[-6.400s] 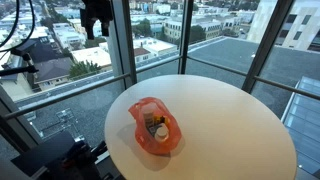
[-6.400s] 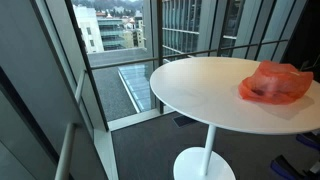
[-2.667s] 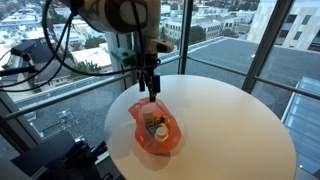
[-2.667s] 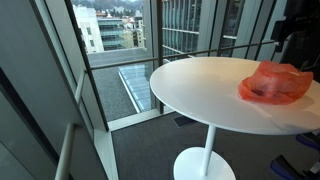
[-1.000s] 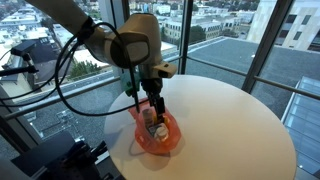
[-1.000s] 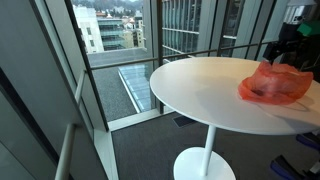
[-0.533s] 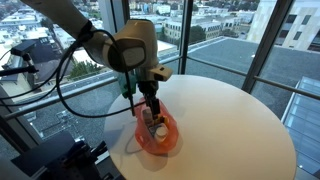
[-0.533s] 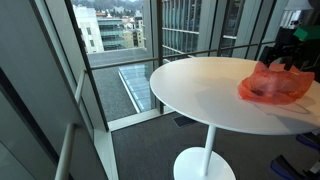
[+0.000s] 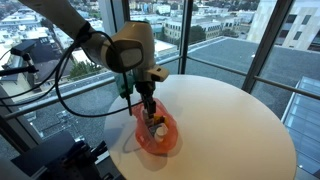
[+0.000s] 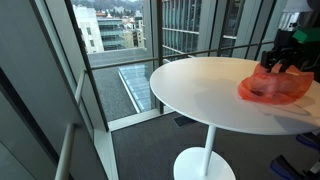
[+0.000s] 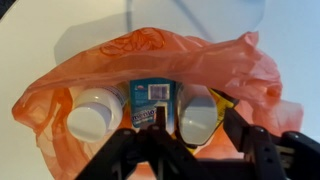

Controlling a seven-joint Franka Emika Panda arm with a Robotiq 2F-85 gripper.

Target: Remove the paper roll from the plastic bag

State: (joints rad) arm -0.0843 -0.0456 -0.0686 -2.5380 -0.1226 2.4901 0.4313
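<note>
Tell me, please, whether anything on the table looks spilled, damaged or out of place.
Nothing stands out. The orange plastic bag lies crumpled on the white table, mouth open, holding two white items flanking a teal box; nothing has spilled and no tear shows. The gripper hangs open over the contents.

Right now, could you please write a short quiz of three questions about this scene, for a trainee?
1. In the wrist view, what lies between the two white items inside the orange plastic bag? A) a teal box B) a banana C) a mug
2. True or false: the gripper is shut on a roll.
3. Fill in: the bag rests on a round white ____.
Key: 1 A. 2 False: the fingers are spread open and hold nothing. 3 table.
</note>
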